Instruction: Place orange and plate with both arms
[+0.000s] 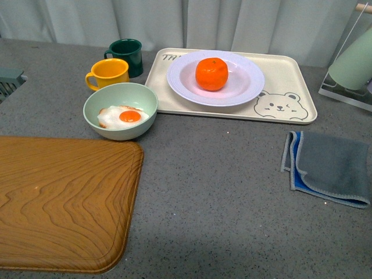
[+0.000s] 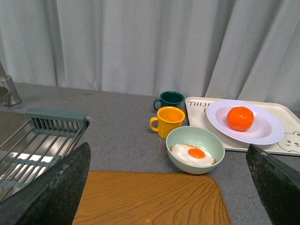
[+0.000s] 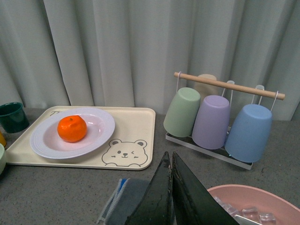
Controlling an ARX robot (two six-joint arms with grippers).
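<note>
The orange sits in the middle of the white plate, which rests on a cream tray with a bear drawing at the back of the counter. Both also show in the left wrist view, orange on plate, and in the right wrist view, orange on plate. Neither arm appears in the front view. My left gripper is open, its fingers wide apart over the wooden board, well short of the tray. My right gripper is shut on nothing, above the grey cloth.
A pale green bowl with a fried egg, a yellow mug and a dark green mug stand left of the tray. A wooden board fills the near left. A grey cloth lies right. A cup rack, a pink basin and a sink rack flank the counter.
</note>
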